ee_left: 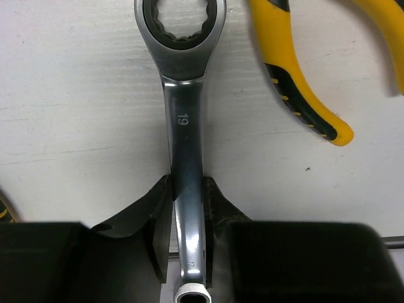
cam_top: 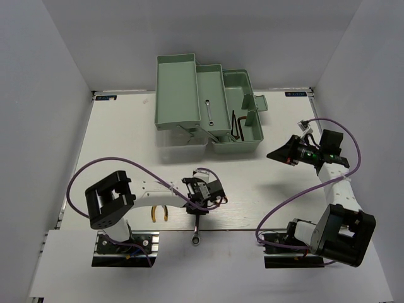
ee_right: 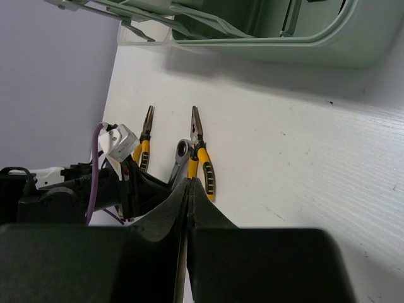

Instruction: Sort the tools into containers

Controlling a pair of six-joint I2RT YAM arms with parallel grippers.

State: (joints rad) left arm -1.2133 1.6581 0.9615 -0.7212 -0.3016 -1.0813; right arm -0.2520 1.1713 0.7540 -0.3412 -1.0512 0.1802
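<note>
A silver wrench lies on the white table, its ring end pointing away from my left gripper. Both pads press against its shaft, so the left gripper is shut on it. From above, the left gripper sits over the wrench near the table's front edge. Yellow-handled pliers lie just beside it. The right wrist view shows two pliers by the wrench. The pale green toolbox stands open at the back. My right gripper hovers shut and empty at the right.
Inside the toolbox a small wrench lies in the middle tray, and dark hex keys rest in the main box. Pliers peek out from under the left arm. White walls enclose the table on three sides.
</note>
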